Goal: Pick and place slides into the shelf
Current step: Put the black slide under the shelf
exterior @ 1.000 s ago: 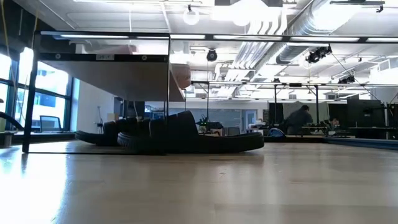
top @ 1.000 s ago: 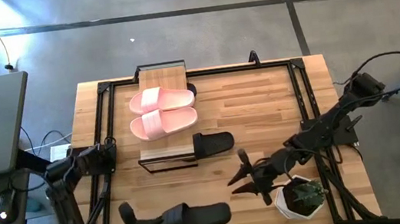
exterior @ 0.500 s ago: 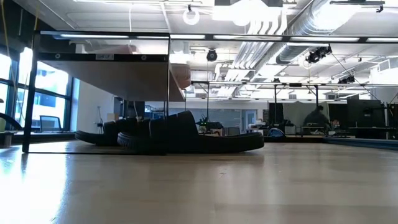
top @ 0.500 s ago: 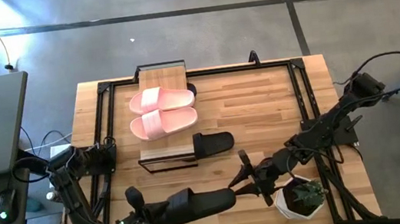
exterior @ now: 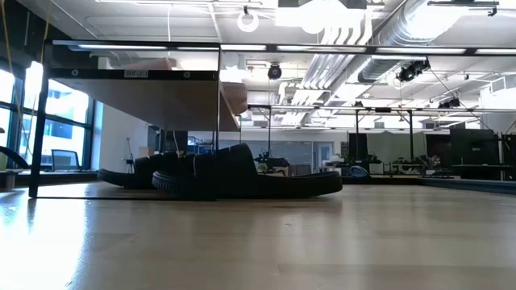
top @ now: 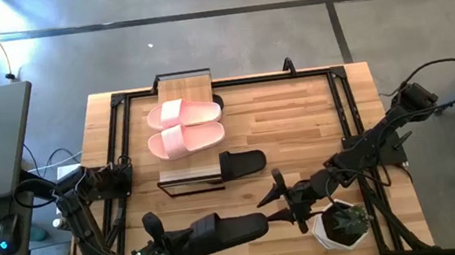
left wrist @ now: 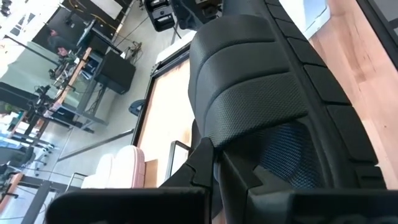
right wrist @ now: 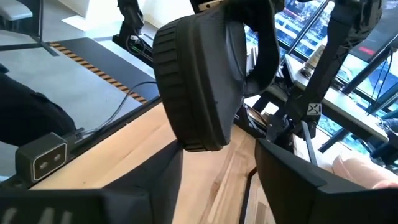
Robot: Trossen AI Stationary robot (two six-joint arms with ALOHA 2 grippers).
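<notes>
Handoff step by my read: left gripper [top: 158, 253] clamped on a black slide [top: 224, 231] held well short of the shelf [top: 186, 133], right gripper [top: 275, 207] spread open at its toe and should close next; the overhead shows the pink pair [top: 183, 126] already shelved.

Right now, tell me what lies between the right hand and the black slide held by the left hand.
Nothing: in the high view the open right hand sits at the black slide's toe, the left hand gripping the other end.

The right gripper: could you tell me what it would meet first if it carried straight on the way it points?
Most likely the toe of the black slide held up by the left gripper; the right gripper is open around that toe.
</notes>
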